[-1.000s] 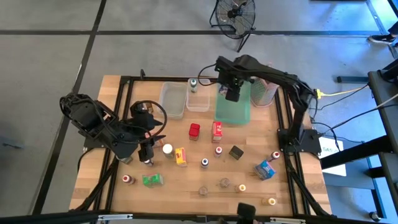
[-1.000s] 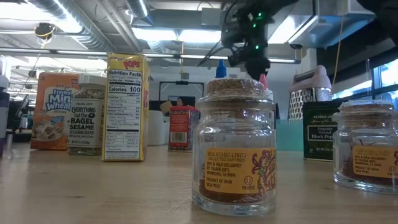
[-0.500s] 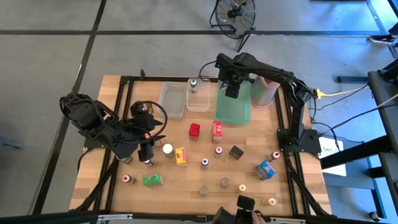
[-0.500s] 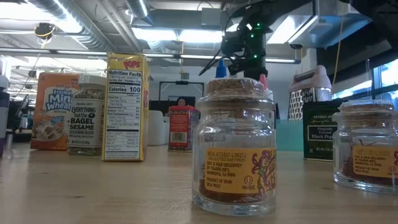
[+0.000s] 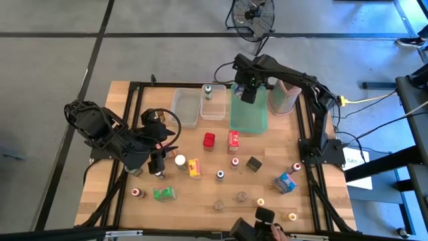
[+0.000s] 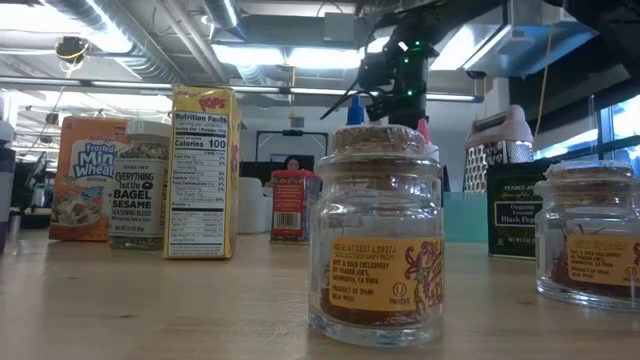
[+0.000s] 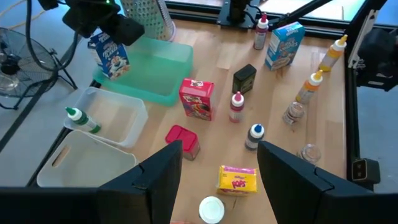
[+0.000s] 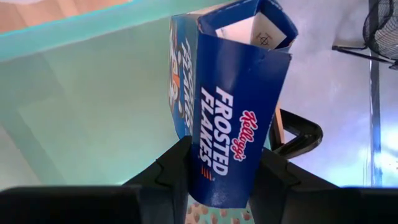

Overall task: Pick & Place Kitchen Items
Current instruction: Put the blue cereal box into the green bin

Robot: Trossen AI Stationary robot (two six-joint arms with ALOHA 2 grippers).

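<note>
1. Blue Frosted Flakes box (image 8: 239,118) is clamped between the fingers of the right gripper (image 5: 247,94), held in the air above the far end of the green tray (image 5: 249,115), at about 12 o'clock on the table (image 5: 200,194).
2. Left gripper (image 7: 214,165) waits at about 9 o'clock, fingers apart, nothing between them; the white-capped bottle (image 5: 180,161) stands just beside it.
3. Risk: the box's top flap is open and the fingers bite near one end, so it may pivot or slip. Released from this height it could tumble, or catch the tray's far rim and fall off the table.
4. The right wrist view best shows the label and grip. The left wrist view shows the box (image 7: 111,53) hanging clear of the tray (image 7: 165,68). In the high view it is partly hidden under the gripper.
</note>
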